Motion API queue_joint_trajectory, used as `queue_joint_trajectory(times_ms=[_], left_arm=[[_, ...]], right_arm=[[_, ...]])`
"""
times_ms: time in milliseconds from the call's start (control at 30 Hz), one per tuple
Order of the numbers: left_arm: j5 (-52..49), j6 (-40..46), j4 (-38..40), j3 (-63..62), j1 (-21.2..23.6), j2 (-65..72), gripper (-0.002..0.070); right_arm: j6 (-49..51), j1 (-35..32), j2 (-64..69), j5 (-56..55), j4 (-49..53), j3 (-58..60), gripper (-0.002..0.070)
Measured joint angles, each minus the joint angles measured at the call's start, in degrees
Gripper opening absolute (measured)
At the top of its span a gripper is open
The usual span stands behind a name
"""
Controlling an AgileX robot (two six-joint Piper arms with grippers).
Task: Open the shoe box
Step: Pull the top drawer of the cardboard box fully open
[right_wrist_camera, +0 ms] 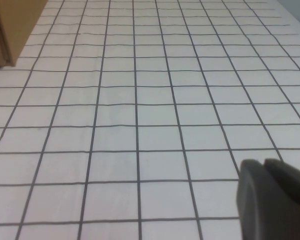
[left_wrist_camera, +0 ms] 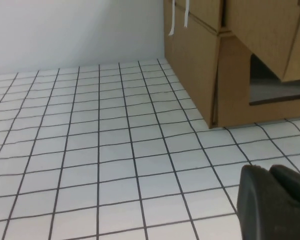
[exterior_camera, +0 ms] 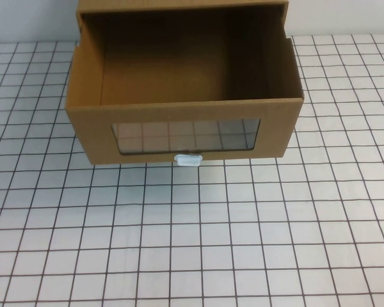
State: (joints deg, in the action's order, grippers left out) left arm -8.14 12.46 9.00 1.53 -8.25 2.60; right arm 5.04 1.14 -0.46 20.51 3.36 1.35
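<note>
Shoe box [exterior_camera: 275,128] sits far-centre on the grid table [exterior_camera: 192,243], inner tray out toward the robot, top open, window & white tab [exterior_camera: 187,159] facing front, w/ L gripper [left_wrist_camera: 270,200] and R gripper [right_wrist_camera: 267,195] low over the table, both pincers pressed together, empty.

A white tabletop [exterior_camera: 243,243] ruled with a dark grid runs back to a plain pale wall [exterior_camera: 25,19].
</note>
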Motion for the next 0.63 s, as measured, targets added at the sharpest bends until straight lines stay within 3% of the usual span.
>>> queue_joint_trajectory(times_ms=[333,633], left_arm=[[-12.71,-3.97,-5.53,0.0,0.19,-3.07,-0.0002],[-14.08,-4.68,-6.2,0.0,0.19,-3.16,-0.0002]], right_arm=[[0.0,0.0,0.0,0.04,0.0,0.0,-0.0013],[0.0,0.0,0.0,0.04,0.0,0.0,-0.0013]])
